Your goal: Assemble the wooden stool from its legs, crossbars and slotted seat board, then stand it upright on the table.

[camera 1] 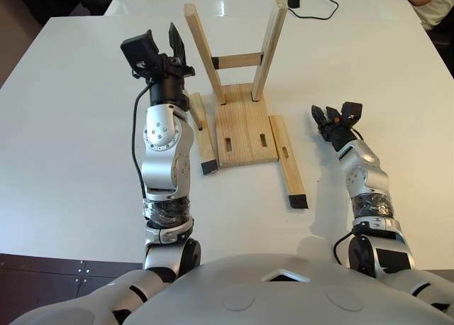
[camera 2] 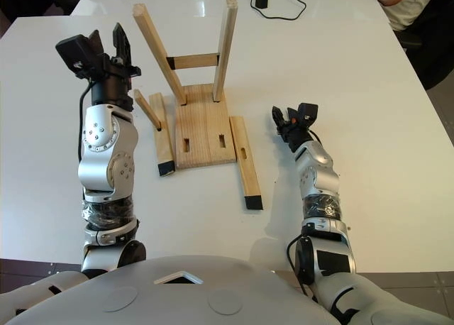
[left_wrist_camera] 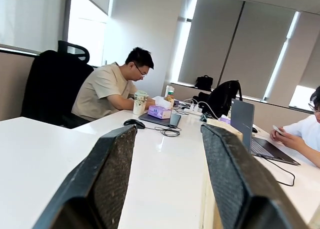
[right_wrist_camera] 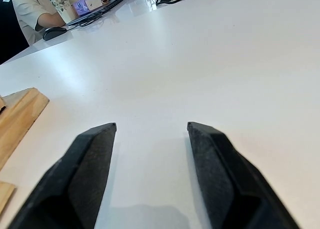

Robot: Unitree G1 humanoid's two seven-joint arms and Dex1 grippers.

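The seat board (camera 1: 245,130) lies flat on the table (camera 1: 71,126), slots up so legs can go in. Two standing legs (camera 1: 204,52) and a crossbar (camera 1: 238,60) rise from its far end, and two loose legs (camera 1: 287,158) lie beside it. The left gripper (left_wrist_camera: 169,130), held high, and the right gripper (right_wrist_camera: 151,125), held low, are both spread wide and empty

No writing, label, number or sign can be read on the table (camera 1: 71,140) or anything upon it.
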